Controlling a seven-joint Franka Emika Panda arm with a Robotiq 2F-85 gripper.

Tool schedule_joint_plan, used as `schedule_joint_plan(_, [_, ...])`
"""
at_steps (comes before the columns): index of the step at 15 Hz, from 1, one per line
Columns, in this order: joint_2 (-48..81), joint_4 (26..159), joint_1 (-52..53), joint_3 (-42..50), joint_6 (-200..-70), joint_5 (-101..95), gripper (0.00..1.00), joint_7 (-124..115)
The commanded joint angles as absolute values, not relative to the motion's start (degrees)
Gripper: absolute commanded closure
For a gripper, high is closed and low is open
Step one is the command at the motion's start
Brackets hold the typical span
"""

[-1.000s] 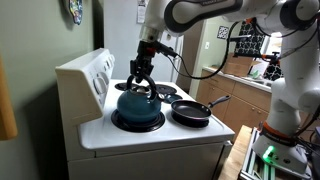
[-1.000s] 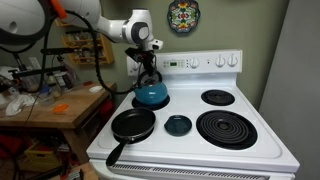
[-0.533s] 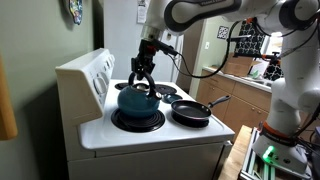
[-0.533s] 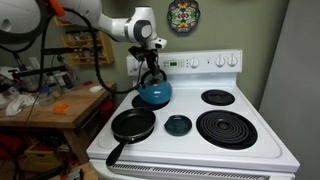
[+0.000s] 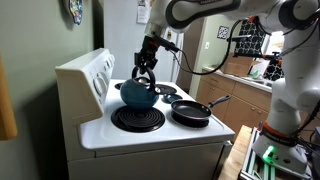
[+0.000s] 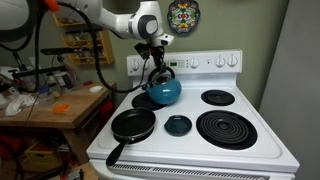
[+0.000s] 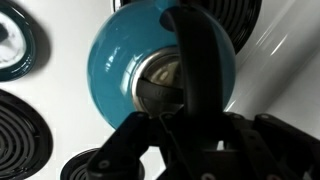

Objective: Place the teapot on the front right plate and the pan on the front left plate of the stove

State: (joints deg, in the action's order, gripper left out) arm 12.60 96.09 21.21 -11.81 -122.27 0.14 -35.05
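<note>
One teapot (image 6: 162,93) hangs clear of the white stove top (image 6: 275,152), over its back left corner as seen facing the control panel. The gripper (image 6: 160,70) has its fingers closed round the arched black handle. One pan (image 6: 133,125) sits at the front left corner, handle pointing toward the front edge. Three coil burners lie bare: the widest coil burner (image 6: 232,129) at the front right corner, a smaller coil (image 6: 218,97) behind it, and a third coil (image 5: 137,119) beneath the teapot. One small teal dish (image 6: 178,125) rests mid-top, just beside the pan.
</note>
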Motion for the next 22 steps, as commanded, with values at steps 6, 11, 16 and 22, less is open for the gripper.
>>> schedule_joint_plan(6, [12.68, 95.80, 20.90, -12.12, -122.05, -0.02, 0.91, -35.16])
schedule_joint_plan(11, [15.02, 93.28, 18.50, -10.09, -122.25, 2.65, 0.98, -37.80])
schedule_joint_plan(16, [17.02, 89.59, 15.77, -7.34, -123.10, 3.20, 0.98, -40.04])
schedule_joint_plan(22, [23.45, 81.71, 15.08, -5.65, -127.10, 3.11, 0.98, -42.45])
